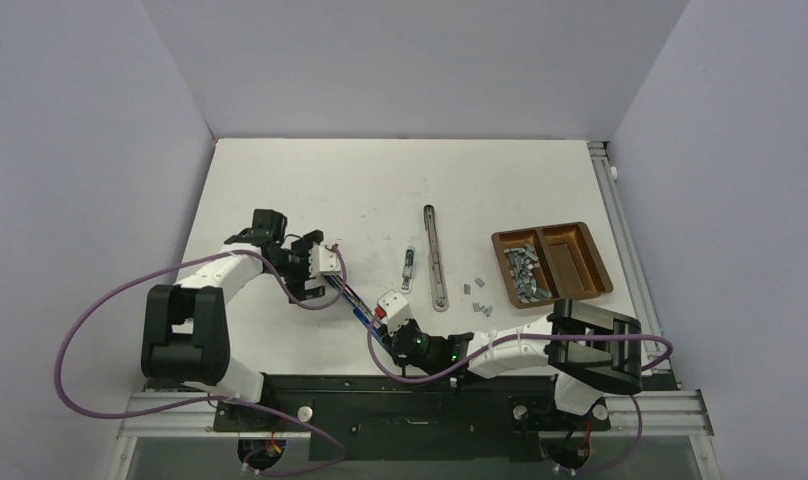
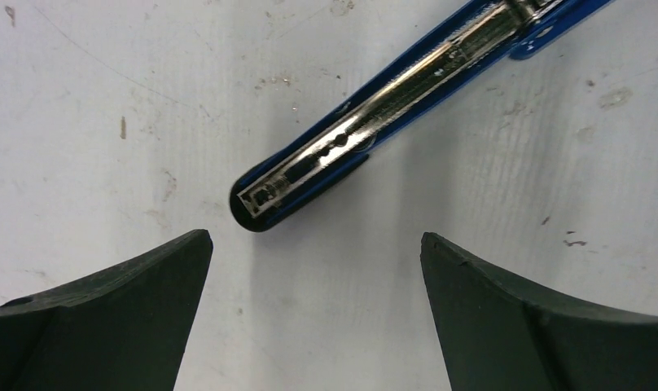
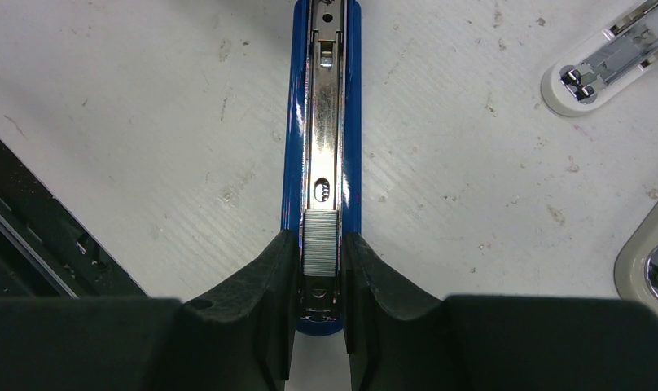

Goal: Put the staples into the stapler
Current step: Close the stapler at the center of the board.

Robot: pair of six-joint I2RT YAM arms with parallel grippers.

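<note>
Nearest the arm bases, the right gripper (image 3: 321,252) is low over the white table (image 1: 310,190). Its black jaws are narrow, closed on a blue stapler's metal channel, with a short silvery strip (image 3: 321,232) of staples inside it. The strip lies in the open metal channel of the blue stapler (image 3: 321,122), at the channel's near end.

The stapler lies flat, running from the right gripper up and left toward the left gripper (image 2: 316,269). That gripper hovers just past the stapler's far tip with its jaws spread wide and holding nothing. Its fingers (image 2: 130,301) stand apart from the tip.

Right of the blue stapler lie a small white stapler (image 1: 408,268) and, just beyond it, a long pale stapler (image 1: 435,255), opened flat. A few loose staples (image 1: 478,288) are scattered near the long stapler's near end.

Further right sits a brown two-compartment tray (image 1: 575,262). A heap of staple strips (image 1: 521,270) fills its left compartment.
</note>
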